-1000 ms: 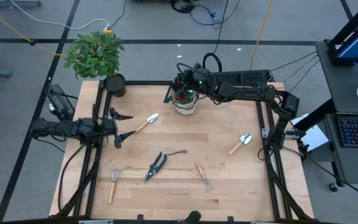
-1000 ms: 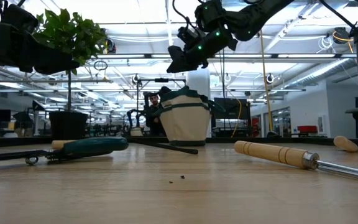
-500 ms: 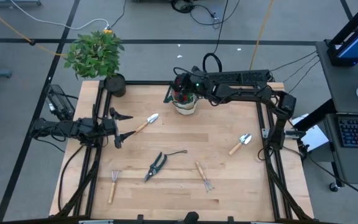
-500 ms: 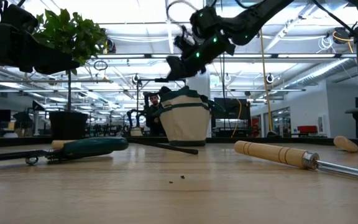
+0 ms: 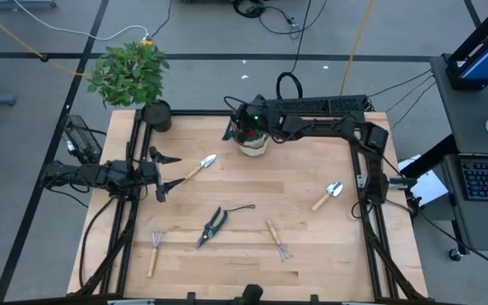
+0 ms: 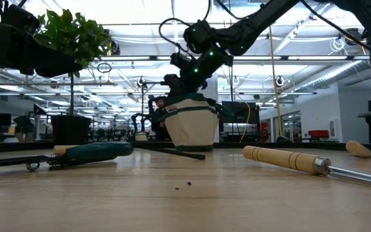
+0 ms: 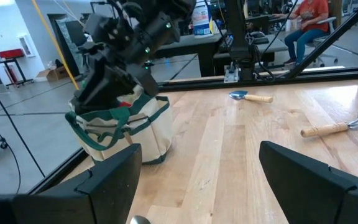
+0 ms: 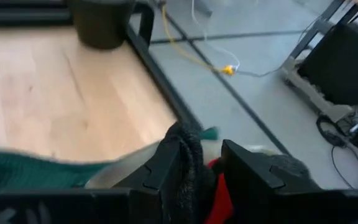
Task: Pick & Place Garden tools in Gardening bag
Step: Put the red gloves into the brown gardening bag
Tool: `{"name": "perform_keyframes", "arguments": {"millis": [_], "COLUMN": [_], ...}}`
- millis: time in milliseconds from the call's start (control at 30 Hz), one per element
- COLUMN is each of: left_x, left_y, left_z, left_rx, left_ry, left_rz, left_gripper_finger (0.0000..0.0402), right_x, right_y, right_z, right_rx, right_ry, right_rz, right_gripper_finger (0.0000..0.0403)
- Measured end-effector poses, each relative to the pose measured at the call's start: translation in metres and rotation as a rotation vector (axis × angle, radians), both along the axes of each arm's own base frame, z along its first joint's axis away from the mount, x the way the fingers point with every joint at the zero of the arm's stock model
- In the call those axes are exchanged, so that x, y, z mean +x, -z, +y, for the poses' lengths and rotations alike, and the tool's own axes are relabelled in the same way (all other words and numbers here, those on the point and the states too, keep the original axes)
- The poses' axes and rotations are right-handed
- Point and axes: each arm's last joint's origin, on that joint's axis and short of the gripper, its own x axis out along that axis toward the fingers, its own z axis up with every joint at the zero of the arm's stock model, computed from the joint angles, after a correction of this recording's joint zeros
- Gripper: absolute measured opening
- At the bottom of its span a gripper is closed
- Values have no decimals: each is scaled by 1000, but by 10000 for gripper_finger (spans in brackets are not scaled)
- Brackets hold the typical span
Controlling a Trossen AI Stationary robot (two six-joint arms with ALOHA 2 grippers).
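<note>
The beige gardening bag (image 5: pixel 253 142) with green pockets stands at the table's far middle. My right gripper (image 5: pixel 239 125) hovers right over its open top, shut on the red-and-black glove (image 8: pixel 191 163). In the left wrist view it (image 7: pixel 112 79) covers the bag's mouth (image 7: pixel 120 127). Lying flat on the table are two trowels (image 5: pixel 198 166) (image 5: pixel 328 195), the dark shears (image 5: pixel 213 226) and two little rakes (image 5: pixel 154 252) (image 5: pixel 278 241). My left gripper (image 5: pixel 164 174) waits open at the left edge, holding nothing. My right gripper pinches a dark bunched part of the glove (image 8: pixel 186 149) between its two fingers. The fingers slant down, coming from the table's right side. The glove's red part (image 8: pixel 220 198) hangs below them over the bag's mouth; whether it touches the bag I cannot tell.
A leafy plant (image 5: pixel 130 73) in a black pot (image 5: pixel 156 115) stands at the far left corner, well to the left of the bag. The black frame rail (image 5: pixel 312 113) runs along the far edge. Bare wood lies between the scattered tools.
My right gripper has sunk toward the bag's open top and shifted toward the table's left, tipping further down, with the glove still in its fingers. The bag and the tools on the table have stayed put.
</note>
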Motion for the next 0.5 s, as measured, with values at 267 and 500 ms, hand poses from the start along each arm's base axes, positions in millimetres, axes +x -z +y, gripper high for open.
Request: {"name": "perform_keyframes", "arguments": {"millis": [267,500], "left_x": [0,0], "left_y": [0,0], "left_z": [0,0], "left_rx": [3,33], "left_ry": [0,1], "left_rz": [1,8], "left_gripper_finger": [333,333], "right_x": [-3,-9], "right_y": [-9,-10], "right_z": [14,19], "right_rx": [-11,9], "right_ry": [-41,-53], "right_rz": [64,125], "right_gripper_finger": [114,114]}}
